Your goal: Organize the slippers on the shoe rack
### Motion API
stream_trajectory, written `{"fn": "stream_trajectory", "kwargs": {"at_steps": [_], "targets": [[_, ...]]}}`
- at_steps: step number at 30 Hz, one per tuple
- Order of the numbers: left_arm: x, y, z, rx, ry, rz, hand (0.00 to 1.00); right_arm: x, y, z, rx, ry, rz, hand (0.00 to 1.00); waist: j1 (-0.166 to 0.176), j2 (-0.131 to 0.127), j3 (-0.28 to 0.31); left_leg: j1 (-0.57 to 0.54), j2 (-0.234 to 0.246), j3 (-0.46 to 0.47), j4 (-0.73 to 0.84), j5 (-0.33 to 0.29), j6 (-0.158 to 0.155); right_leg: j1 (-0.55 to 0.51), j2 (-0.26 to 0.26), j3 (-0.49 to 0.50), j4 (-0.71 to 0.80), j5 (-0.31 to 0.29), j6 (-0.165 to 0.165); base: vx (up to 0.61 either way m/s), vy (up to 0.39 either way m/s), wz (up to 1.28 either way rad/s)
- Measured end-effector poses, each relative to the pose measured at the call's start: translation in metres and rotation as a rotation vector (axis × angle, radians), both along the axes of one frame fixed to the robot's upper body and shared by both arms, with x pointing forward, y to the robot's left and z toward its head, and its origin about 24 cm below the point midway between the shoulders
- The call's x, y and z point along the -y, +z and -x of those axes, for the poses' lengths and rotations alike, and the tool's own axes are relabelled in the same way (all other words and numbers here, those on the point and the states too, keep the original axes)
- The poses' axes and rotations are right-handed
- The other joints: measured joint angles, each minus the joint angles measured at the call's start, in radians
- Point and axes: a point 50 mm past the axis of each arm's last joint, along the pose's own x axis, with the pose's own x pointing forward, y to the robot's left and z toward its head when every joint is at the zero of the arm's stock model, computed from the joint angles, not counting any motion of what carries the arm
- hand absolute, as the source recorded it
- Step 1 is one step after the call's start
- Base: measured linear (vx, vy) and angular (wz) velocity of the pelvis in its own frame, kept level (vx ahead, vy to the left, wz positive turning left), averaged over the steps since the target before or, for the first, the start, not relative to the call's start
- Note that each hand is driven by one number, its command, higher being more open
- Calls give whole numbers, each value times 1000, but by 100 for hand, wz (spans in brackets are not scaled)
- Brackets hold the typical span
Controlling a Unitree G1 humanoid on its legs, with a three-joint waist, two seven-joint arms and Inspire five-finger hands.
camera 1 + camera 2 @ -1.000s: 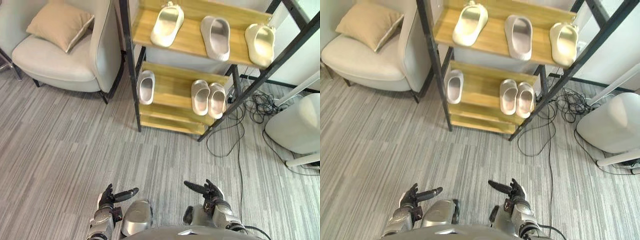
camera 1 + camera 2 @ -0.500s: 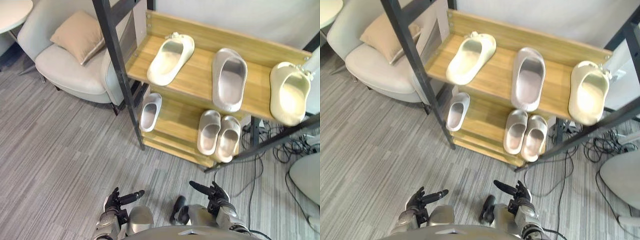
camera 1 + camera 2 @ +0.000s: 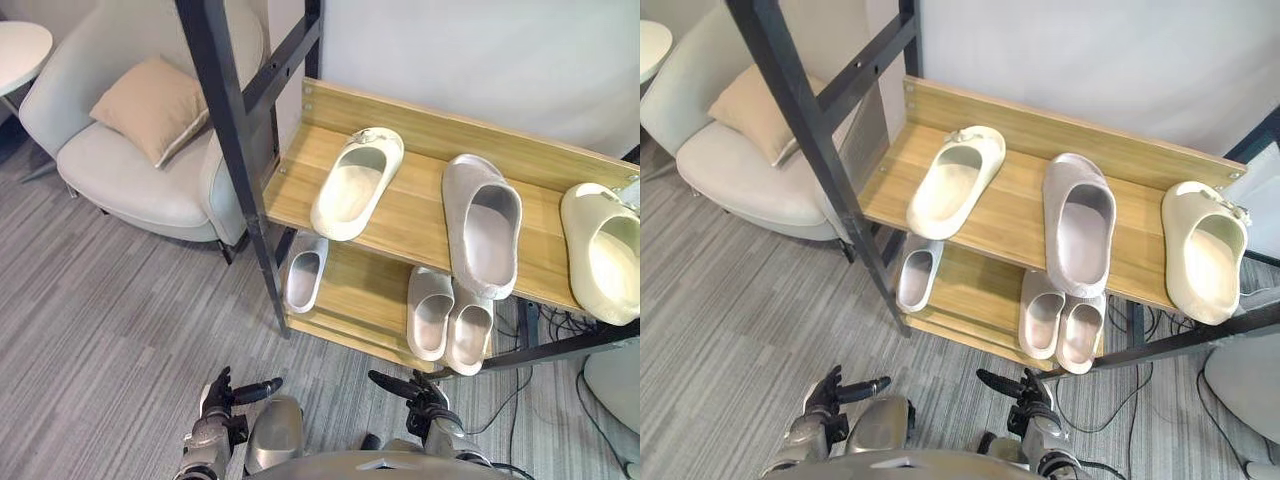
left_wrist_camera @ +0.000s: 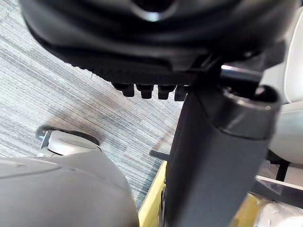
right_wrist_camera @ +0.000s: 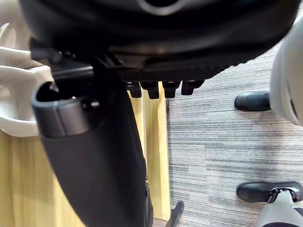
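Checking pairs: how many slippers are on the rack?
6. Upper shelf: left cream slipper, middle grey slipper, right cream slipper. Lower shelf: pale slipper left, pale pair right; others may hide.

- Pale armchair [image 3: 130, 185] at left, on grey striped carpet [image 3: 100, 330].
- Tan cushion [image 3: 150, 105] leaning against its back.
- White round table [image 3: 20, 42], far left corner.
- Dark cables [image 3: 548, 325] on floor, right.

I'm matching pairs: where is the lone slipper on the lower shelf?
In the left eye view the lone slipper lies at the lower shelf's left end, beside the black rack post, apart from the slipper pair on the right.
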Motion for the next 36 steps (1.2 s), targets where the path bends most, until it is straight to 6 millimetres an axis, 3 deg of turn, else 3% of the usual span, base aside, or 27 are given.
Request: {"fn": "stream_trajectory", "kwargs": {"at_steps": [11,21,24,28,32,36], "targets": [[-1,-8,27,-97,-43,-19,100,27,-9,43,-108,-24,80,100,-27,5,-60,92,19,100,-129,33,18,-24,9,129,-41,50,6,-61,-6,-35],[-1,-9,30,-109,-65,-30,100,23,-9,42,-93,39,79,100,-33,1,-78,83,10,101,-131,37,23,-32,7,148,-74,73,8,-10,9,-8],[0,-8,28,-110,-105,-40,100,20,-7,38,-81,134,87,100,-33,4,-85,70,0,72,-131,41,30,-32,4,130,-83,76,9,9,-5,20],[1,-8,26,-102,-140,-46,100,2,2,17,12,402,86,100,-30,8,-90,56,-17,45,-144,59,37,-23,-5,103,-107,90,10,-11,4,19],[3,-7,23,-93,-166,-42,100,-44,25,-17,196,734,3,100,-7,6,-91,56,-22,37,-179,91,34,-36,-9,95,-107,98,7,-53,-8,6],[1,-5,18,-79,-189,-57,100,-83,51,-39,341,999,-64,100,5,-5,-83,56,-26,22,-198,110,32,-40,-10,83,-107,104,3,-63,-13,8]]}}
